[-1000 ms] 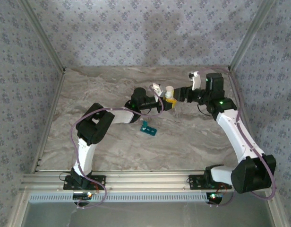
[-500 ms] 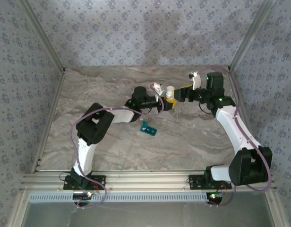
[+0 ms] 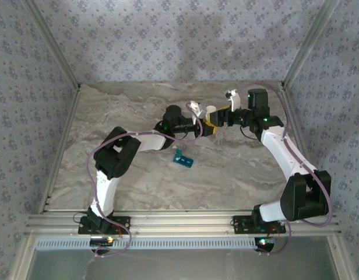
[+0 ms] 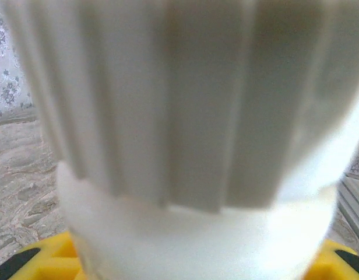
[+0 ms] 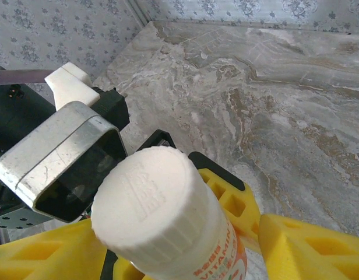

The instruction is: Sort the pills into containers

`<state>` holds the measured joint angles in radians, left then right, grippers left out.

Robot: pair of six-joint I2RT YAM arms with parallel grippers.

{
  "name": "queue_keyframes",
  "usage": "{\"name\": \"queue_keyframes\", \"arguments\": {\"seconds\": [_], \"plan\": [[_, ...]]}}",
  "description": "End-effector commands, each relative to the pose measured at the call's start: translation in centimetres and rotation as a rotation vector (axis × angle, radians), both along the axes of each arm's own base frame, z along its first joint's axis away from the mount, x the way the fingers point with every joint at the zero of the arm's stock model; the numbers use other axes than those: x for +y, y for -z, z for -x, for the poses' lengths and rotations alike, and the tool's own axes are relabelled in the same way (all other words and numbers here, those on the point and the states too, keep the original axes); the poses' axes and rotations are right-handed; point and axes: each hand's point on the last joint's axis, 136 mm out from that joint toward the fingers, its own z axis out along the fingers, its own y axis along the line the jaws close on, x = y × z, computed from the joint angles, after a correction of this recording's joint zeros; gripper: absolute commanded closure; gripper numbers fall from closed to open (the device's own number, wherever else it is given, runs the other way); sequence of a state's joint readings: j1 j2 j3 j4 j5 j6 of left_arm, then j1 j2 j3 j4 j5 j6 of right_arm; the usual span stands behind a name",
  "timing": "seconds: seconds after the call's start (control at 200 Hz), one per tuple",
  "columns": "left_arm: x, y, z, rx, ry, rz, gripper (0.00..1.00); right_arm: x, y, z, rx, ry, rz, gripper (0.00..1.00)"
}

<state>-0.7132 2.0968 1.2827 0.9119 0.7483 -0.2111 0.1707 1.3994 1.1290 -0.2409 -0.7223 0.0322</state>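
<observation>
White plastic bottle (image 5: pixel 147 204) w/ ribbed cap, orange band and red print stands upright btwn the two arms, apparently held clear of the grey marble-pattern surface (image 3: pixel 238 169).

Left gripper (image 3: pixel 207 124) comes in from the bottle's left, jaws clenched on the bottle's lower body. In left wrist view the yellow jaw tips sit at both bottom corners w/ the bottle's white wall tight btwn them. The cap ribs are v. close to the lens and blurred.

Right gripper (image 3: pixel 217 116) reaches in from the bottle's right. Its jaws are released, spread either side of the bottle just below the cap. In right wrist view a sliver of surface shows btwn the bottle and the jaw on the view's right, so no pinch there. Contact w/ the other jaw can't be told. The left gripper's silver-and-black camera housing (image 5: pixel 63 157) sits just beyond the bottle.

Small teal-blue plastic strip of containers (image 3: pixel 183 158) lies flat on the surface. It is nearer the arm bases than the bottle and a bit to the bottle's left, well apart from the bottle and both sets of jaws. One end seems to have a lid raised, but it's too small to be sure.
</observation>
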Motion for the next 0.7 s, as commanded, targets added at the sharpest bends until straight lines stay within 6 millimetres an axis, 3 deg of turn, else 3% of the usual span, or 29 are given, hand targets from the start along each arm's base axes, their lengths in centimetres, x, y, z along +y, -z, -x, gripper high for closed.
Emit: {"name": "queue_keyframes", "arguments": {"seconds": [0.0,0.215,0.445,0.695], "plan": [[-0.3,-1.2,0.0,-0.020,0.030,0.025,1.00,0.5,-1.6,-0.6,-0.058,-0.023,-0.004,0.31],[-0.4,-1.2,0.1,-0.017,0.037,0.023,1.00,0.6,-2.0,-1.1,-0.064,-0.018,-0.015,0.38],[-0.4,-1.2,0.0,-0.017,0.036,0.024,1.00,-0.1,-1.6,-1.6,-0.036,0.016,-0.050,0.63],[-0.2,-1.3,-0.3,-0.018,0.014,0.029,1.00,-1.7,-1.1,-2.2,0.003,0.119,-0.107,0.68]]}}
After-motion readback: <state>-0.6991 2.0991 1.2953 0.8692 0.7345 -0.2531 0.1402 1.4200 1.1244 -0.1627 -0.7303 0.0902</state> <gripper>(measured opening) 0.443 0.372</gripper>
